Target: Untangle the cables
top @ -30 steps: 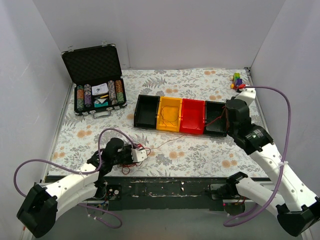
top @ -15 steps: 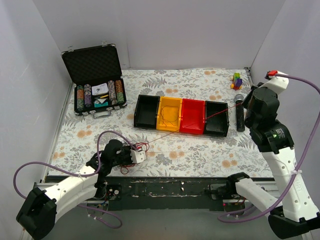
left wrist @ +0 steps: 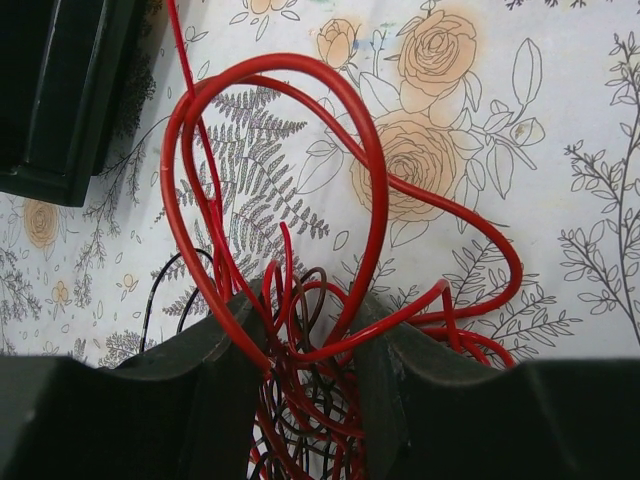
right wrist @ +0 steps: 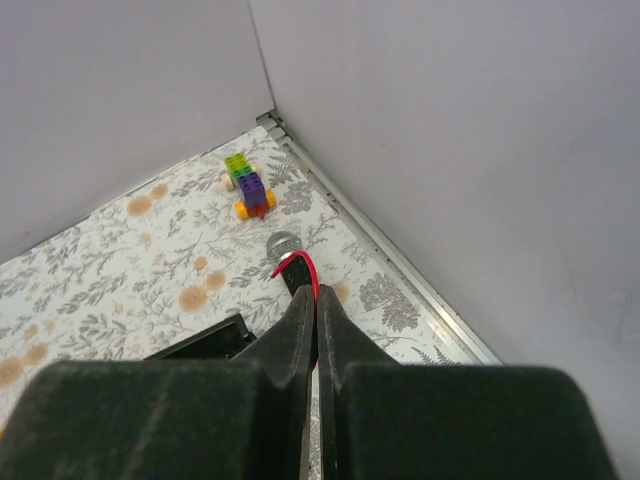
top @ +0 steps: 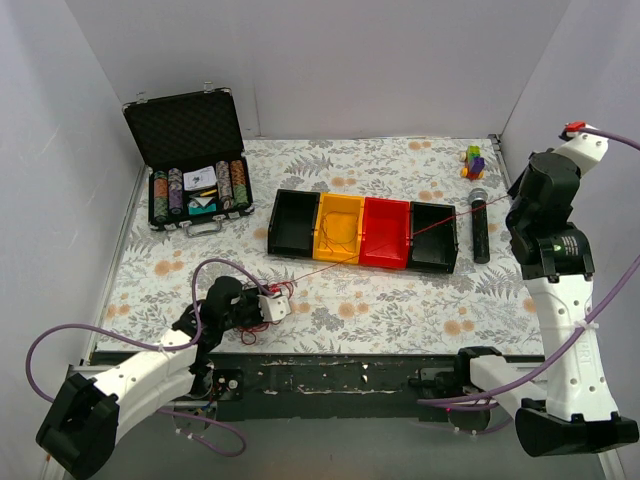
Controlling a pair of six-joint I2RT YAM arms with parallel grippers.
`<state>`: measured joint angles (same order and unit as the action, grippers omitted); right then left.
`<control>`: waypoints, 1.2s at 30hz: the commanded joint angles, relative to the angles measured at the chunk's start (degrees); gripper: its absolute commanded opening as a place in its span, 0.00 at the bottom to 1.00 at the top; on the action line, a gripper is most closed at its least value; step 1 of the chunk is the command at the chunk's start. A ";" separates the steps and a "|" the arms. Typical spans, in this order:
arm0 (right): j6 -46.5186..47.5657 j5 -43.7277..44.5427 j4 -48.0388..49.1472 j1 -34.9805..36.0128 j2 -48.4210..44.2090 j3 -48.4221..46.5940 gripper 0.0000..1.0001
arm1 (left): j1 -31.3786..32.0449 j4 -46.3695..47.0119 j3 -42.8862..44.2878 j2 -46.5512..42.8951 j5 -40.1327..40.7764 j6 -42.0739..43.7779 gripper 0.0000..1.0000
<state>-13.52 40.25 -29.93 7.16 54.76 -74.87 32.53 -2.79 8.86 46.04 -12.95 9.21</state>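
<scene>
The cables are a tangle of thin red and dark wires [top: 262, 312] on the flowered cloth near the front left. My left gripper [top: 272, 303] is closed around this tangle. In the left wrist view the bunch [left wrist: 305, 395] fills the gap between the two black fingers [left wrist: 200, 385], and big red loops [left wrist: 370, 190] spill out in front. One red wire [top: 312, 276] runs taut from the tangle, over the bins, up to my right gripper [top: 513, 200], raised at the far right. In the right wrist view that gripper [right wrist: 317, 300] is shut on the wire's red end [right wrist: 306, 264].
A row of black, yellow, red and black bins [top: 360, 232] stands mid-table, with thin wire in the yellow one. A black microphone [top: 479, 226] and a colourful block toy [top: 473, 160] lie at the far right. An open poker chip case [top: 190, 190] stands at the far left. White walls stand close.
My right arm has risen and swung right, away from the bins, drawing one red wire out taut. The left gripper has stayed on the tangle.
</scene>
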 commanded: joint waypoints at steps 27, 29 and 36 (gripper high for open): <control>3.59 -71.11 13.49 8.47 -7.13 26.43 0.01 | -2.39 -9.08 4.85 -0.43 -4.45 -1.48 0.37; 2.19 -68.92 16.12 13.03 -6.69 28.19 0.01 | -2.39 -9.08 5.37 -0.17 -4.80 -2.00 0.37; 2.79 -55.21 18.51 36.66 4.54 28.29 0.03 | -2.39 -9.17 6.34 0.72 -4.45 -3.41 0.37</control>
<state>-11.97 -22.74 -14.33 33.30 53.47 -46.04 30.48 -10.90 13.26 46.87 -15.97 6.79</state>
